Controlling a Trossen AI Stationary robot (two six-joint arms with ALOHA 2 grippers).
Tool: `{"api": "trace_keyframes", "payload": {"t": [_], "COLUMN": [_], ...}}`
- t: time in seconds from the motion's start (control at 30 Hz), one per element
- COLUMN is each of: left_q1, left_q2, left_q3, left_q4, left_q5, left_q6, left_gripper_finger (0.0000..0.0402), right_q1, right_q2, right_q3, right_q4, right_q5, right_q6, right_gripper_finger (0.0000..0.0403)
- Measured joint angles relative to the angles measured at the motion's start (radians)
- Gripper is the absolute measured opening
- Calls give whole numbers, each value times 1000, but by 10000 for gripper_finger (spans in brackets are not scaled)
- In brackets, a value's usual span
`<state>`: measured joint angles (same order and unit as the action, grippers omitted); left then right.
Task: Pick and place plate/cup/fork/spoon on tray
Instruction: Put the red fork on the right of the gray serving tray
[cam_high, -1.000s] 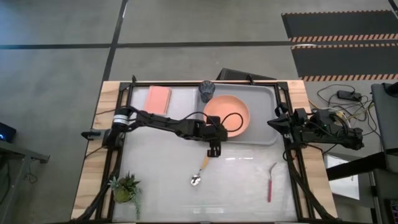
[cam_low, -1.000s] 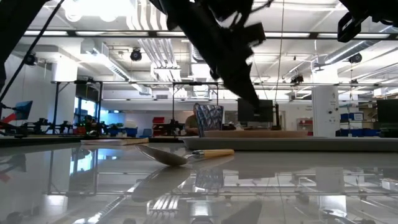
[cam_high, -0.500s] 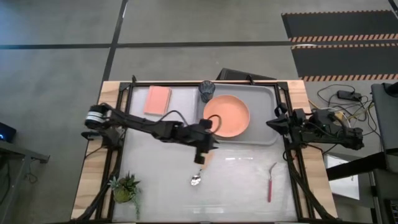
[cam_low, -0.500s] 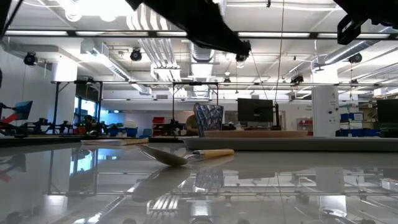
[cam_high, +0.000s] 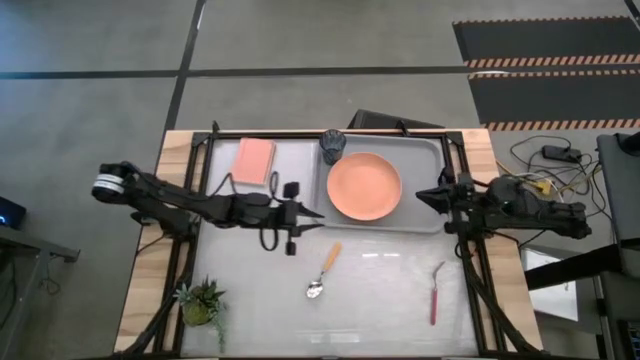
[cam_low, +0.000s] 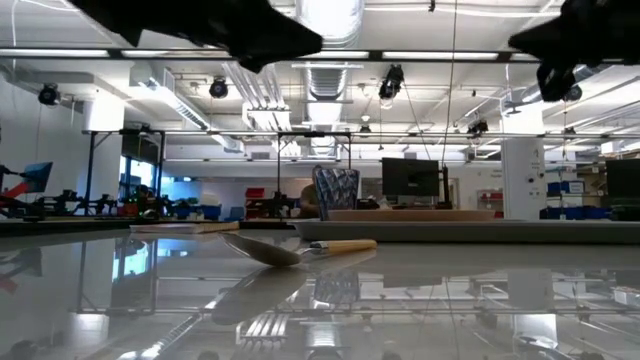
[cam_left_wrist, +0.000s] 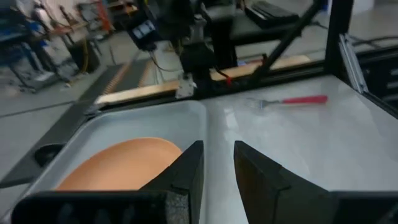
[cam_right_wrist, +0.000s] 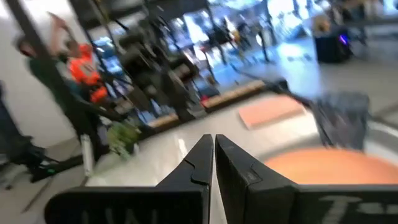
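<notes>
Looking down at the table (cam_high: 380, 300), I see the spoon (cam_high: 322, 272) lying nearest, the fork (cam_high: 436, 293) off to its right. Both look thin, hard and slippery, so I would pinch a handle. My left tool (cam_high: 312, 214) hangs empty, fingers a little apart. My right tool (cam_high: 420, 196) looks closed, I think. Farther back, the plate (cam_high: 364, 187) and cup (cam_high: 332, 146) sit on the tray (cam_high: 425, 160).

1. The plate (cam_high: 364, 187) lies in the tray (cam_high: 425, 170).
2. The cup (cam_high: 332, 145) stands at the tray's far left corner.
3. The spoon (cam_high: 322, 271) and the fork (cam_high: 436, 292) lie in front of the tray.
4. My left gripper (cam_high: 312, 213) is left of the tray.
</notes>
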<state>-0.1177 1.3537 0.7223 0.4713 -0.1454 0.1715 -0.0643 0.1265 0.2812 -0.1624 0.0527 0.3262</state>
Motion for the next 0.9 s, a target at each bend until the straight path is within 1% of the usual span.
{"api": "trace_keyframes", "payload": {"t": [0.1,0.2,0.43,0.67,0.9], "left_q1": [0,0,4,25,48], "left_q2": [-53,-99,-194,-264,-300], "left_q3": [-49,-90,-128,-145,-153], "left_q4": [10,50,47,47,44], "left_q5": [-21,-35,-54,-100,-100], "left_q6": [4,45,152,241,290], "left_gripper_finger": [70,71,71,71,70], "right_q1": [0,0,0,0,0], "right_q2": [76,167,382,532,612], "right_q3": [-3,-3,-1,-1,0], "right_q4": [-21,-18,-12,-14,69], "right_q5": [46,88,175,180,180], "right_q6": [53,95,199,309,328], "right_gripper_finger": [9,9,9,9,9]}}
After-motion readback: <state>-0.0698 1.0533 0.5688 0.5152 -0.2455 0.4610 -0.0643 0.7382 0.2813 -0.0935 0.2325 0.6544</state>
